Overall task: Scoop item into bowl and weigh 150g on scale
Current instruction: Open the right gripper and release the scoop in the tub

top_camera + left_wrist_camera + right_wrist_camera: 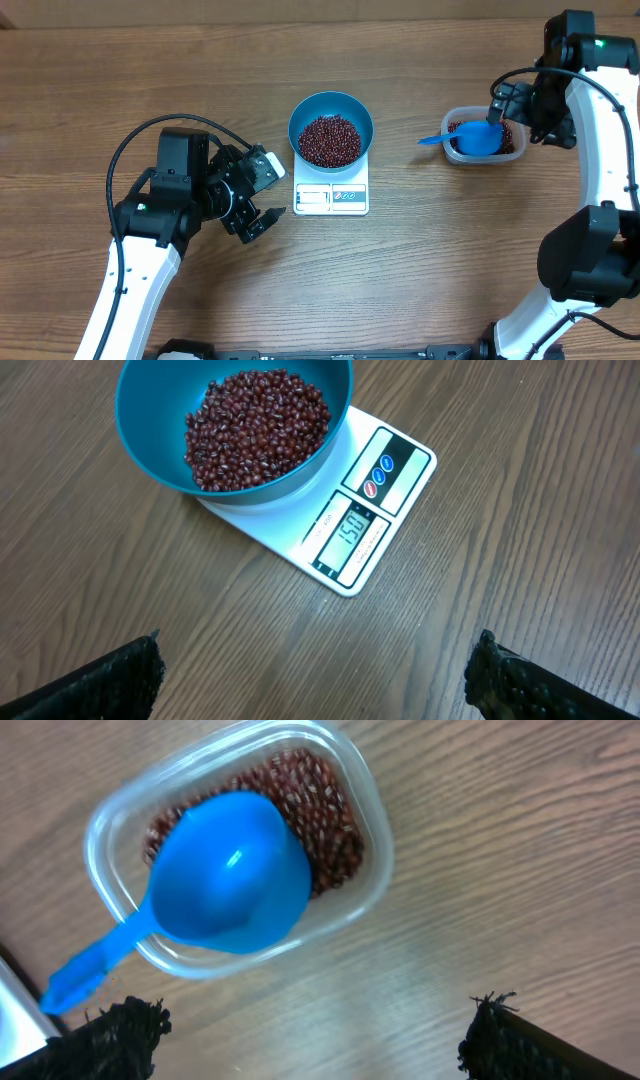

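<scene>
Wooden table (200,60) holds scoop (478,137) in tub (516,146); left end effector (320,670), right end effector (310,1020) both released.

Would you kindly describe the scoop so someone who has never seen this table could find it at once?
On the wooden table, look right of the white scale to the clear tub of beans. The scoop lies in that tub, cup over the beans, handle poking out over the rim toward the scale. It is bright blue and handled, unlike the teal bowl on the scale.
</scene>
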Available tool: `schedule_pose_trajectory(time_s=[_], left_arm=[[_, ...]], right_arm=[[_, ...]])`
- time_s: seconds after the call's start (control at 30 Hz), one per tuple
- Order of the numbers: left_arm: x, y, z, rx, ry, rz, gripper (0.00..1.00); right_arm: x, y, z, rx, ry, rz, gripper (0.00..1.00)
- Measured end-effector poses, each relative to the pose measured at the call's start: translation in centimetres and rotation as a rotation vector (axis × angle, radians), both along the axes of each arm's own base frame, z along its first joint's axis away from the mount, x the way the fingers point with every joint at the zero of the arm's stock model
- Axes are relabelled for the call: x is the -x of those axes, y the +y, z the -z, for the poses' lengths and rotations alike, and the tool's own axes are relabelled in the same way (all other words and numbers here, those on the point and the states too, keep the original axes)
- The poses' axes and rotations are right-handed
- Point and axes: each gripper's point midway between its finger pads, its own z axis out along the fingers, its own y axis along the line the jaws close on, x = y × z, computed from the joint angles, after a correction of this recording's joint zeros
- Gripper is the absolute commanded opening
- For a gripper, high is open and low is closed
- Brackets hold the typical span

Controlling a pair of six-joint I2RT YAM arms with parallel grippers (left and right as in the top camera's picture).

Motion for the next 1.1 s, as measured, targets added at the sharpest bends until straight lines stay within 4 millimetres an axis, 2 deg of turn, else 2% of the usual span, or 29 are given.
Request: schedule_pose_trajectory(time_s=[0.27,0.6,1.1], left_arm=[[0.0,0.0,0.0,0.0,0.0,0.0,1.0],[0.0,0.0,0.0,0.0,0.0,0.0,1.0],[0.0,0.0,0.0,0.0,0.0,0.0,0.99]], right_arm=[[0.9,0.0,-1.0,0.015,0.018,-0.073,1.0],[1.5,0.1,-5.0,0.04,-0.091,-0.1,1.0],[1.1,0.4,-5.1,0.024,-0.112,-0.102,1.0]])
